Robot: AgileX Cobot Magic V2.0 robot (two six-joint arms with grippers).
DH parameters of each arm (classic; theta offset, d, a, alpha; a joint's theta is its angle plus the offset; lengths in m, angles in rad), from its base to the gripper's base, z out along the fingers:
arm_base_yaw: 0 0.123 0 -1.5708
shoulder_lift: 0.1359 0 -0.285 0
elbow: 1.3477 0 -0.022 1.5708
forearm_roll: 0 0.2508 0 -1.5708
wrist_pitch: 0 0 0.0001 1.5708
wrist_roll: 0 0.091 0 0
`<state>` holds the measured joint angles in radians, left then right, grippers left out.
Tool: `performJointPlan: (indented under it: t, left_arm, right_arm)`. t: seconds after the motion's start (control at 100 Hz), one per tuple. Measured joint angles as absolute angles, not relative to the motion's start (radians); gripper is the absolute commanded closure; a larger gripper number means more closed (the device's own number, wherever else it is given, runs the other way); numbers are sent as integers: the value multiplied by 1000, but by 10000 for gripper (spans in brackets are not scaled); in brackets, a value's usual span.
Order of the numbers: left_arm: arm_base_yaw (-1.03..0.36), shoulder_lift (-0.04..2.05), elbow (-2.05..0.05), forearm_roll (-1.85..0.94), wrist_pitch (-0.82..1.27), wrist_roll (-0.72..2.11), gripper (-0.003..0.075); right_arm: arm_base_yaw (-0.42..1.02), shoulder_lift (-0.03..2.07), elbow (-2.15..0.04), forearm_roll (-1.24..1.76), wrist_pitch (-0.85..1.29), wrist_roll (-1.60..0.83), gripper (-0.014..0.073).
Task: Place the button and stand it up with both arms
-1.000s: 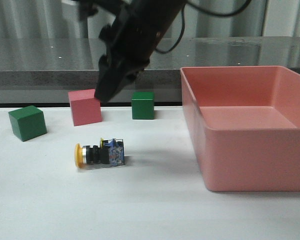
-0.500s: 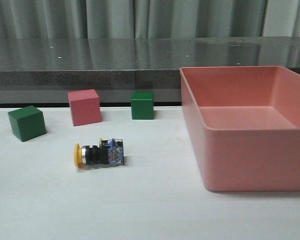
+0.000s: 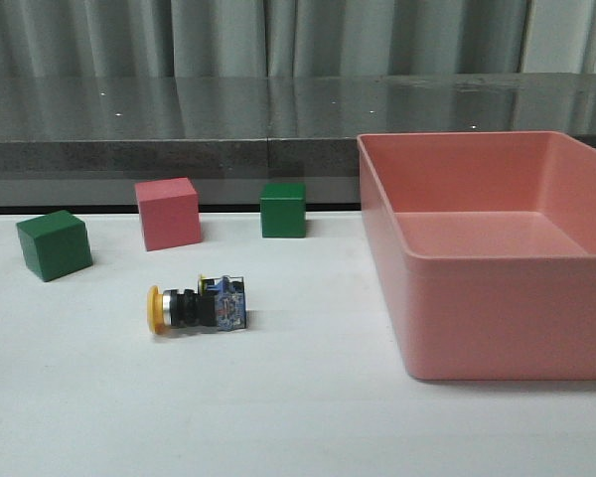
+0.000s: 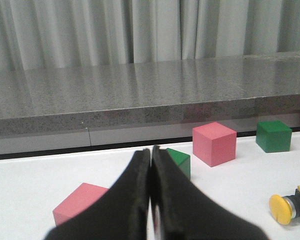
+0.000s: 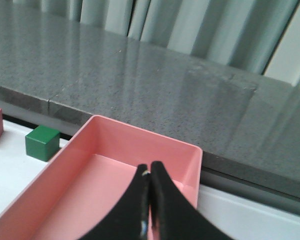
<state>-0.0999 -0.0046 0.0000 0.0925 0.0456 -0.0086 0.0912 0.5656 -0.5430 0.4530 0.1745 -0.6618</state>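
The button (image 3: 196,307) lies on its side on the white table (image 3: 298,417), left of centre and toward the near side. Its yellow mushroom cap points left and its blue-clear contact block points right. Nothing touches it. In the left wrist view it shows at the edge of the picture, cap foremost (image 4: 288,206).

Beyond the button, toward the far edge of the table, stand three cubes apart from one another: a green cube (image 3: 54,244) at far left, a pink cube (image 3: 168,213) next to it, and a smaller green cube (image 3: 283,209) further right. The left wrist view shows another pink cube (image 4: 80,203) close beside the fingers.

A large pink bin (image 3: 497,248) fills the right side of the table, well apart from the button.

The left gripper (image 4: 151,200) has its dark fingers pressed together, holding nothing. The right gripper (image 5: 150,205) is likewise closed tight and empty, poised above the pink bin. Neither arm appears in the front view.
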Motion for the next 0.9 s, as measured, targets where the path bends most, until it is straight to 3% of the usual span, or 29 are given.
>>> performJointPlan:
  t: [0.26,0.76,0.83,0.9]
  left_arm:
    - [-100,-5,0,104,46,-7,740]
    - [-100,-5,0,28,-53,0,736]
    - [-100,-5,0,17,-61,-7,690]
    - [-100,-5,-3,17,-47,-7,576]
  right_arm:
    - [88,329,-309,455,150,-660,654]
    - [88,317,-276,457,159,-658,654]
    - [88,317,-276,457,159,-658,654]
    - [88,317,-276,457,159,-658,654]
